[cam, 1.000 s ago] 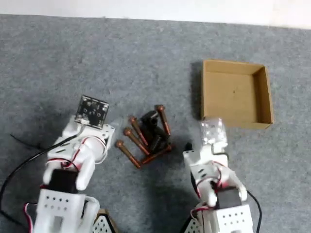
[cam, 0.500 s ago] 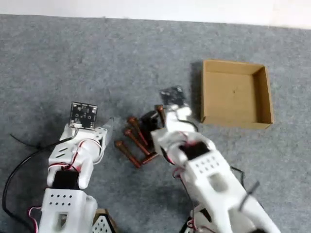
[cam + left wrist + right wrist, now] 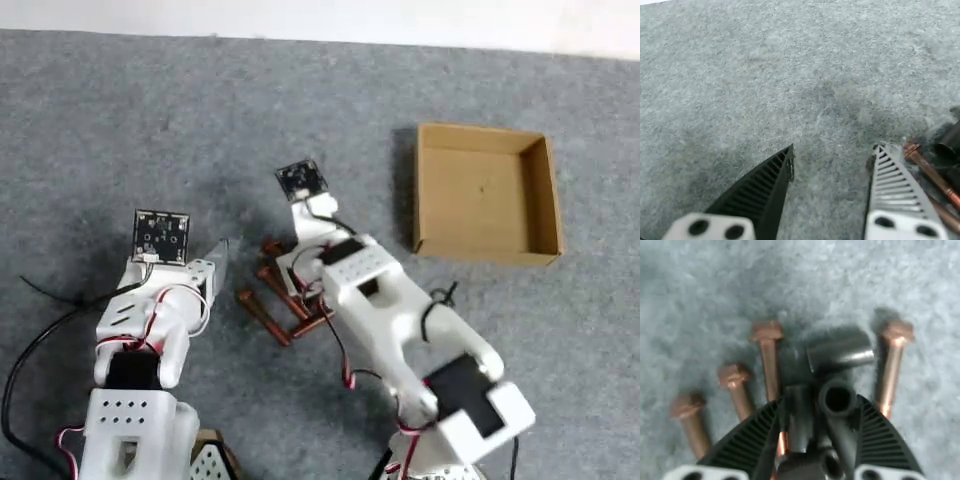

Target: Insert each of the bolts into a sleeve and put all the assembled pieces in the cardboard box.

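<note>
Black sleeves (image 3: 837,399) sit between the right tool's (image 3: 820,401) jaws — bolts (image 3: 767,355) alongside.

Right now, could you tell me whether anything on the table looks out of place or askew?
Nothing looks damaged. The bolts and sleeves lie in one crisscrossed heap, sleeves piled over bolts at mixed angles; the cardboard box stands square, apart from them.

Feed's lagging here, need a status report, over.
Left claw open over bare carpet. Right claw open, straddling sleeves in the pile. Bolts loose beside them. Nothing blocking.
</note>
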